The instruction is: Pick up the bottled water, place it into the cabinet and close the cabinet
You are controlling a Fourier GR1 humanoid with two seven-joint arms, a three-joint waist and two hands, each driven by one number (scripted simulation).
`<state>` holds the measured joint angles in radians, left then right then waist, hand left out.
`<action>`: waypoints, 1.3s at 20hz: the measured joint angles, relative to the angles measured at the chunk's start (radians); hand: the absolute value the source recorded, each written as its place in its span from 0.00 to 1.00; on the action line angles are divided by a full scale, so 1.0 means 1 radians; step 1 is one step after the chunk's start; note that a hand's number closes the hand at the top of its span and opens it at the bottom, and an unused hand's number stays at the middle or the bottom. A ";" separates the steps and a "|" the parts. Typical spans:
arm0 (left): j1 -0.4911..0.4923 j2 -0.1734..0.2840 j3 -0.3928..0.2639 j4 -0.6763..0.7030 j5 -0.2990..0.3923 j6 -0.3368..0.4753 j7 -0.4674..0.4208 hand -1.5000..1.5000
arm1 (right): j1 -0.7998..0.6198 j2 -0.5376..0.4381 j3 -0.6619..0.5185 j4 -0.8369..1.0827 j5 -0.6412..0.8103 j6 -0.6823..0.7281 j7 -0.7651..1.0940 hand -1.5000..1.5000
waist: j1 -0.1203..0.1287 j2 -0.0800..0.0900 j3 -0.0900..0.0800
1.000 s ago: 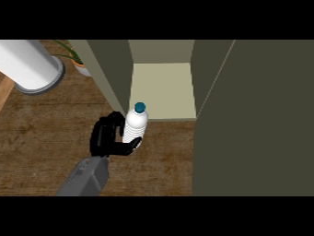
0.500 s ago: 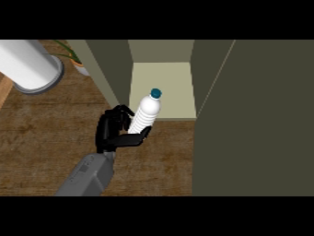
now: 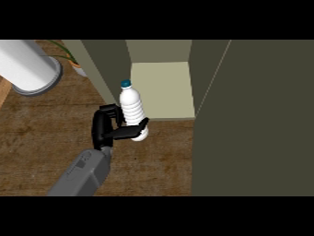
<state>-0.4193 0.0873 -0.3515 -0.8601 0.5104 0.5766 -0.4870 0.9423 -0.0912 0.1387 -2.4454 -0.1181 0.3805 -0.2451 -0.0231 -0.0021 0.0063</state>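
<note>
A white water bottle [image 3: 131,107] with a teal cap stands nearly upright in my left hand [image 3: 109,126], which is shut on its lower half, the thumb crossing its near side. The bottle is held at the front left corner of the open cabinet, just before the pale shelf floor [image 3: 165,90]. The cabinet's door [image 3: 268,120] stands open as a large dark olive panel at the right. My right hand shows nowhere.
A thick white cylinder [image 3: 20,64] on a grey base stands at the upper left, with a small potted plant [image 3: 72,59] behind it. The wooden counter [image 3: 43,124] spreads left of my forearm. The cabinet's left wall [image 3: 108,69] rises right beside the bottle.
The hand has carried the bottle up and toward the cabinet's opening. Half a second ago it leaned right; now it stands straighter, its cap further left.
</note>
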 measured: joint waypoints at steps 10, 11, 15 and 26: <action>-0.028 0.038 -0.087 0.013 -0.082 0.175 0.099 1.00 | -0.030 -0.011 -0.009 0.008 -0.012 0.021 -0.002 0.00 | -0.031 -0.003 0.006; -0.033 0.039 -0.093 0.017 -0.087 0.193 0.108 1.00 | -0.033 -0.013 -0.015 0.008 -0.014 0.022 -0.002 0.00 | -0.033 -0.003 0.006; -0.042 0.031 -0.108 0.021 -0.092 0.249 0.140 1.00 | -0.043 -0.013 -0.023 0.011 -0.020 0.026 -0.002 0.00 | -0.036 -0.003 0.006; -0.037 0.050 -0.165 0.022 -0.133 0.346 0.129 0.00 | -0.056 -0.017 -0.035 0.020 -0.034 0.043 -0.007 0.00 | -0.058 0.002 0.006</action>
<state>-0.4564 0.1373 -0.5160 -0.8377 0.3775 0.9221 -0.3582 0.8862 -0.1083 0.1038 -2.4258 -0.1520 0.4232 -0.2523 -0.0808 -0.0003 0.0120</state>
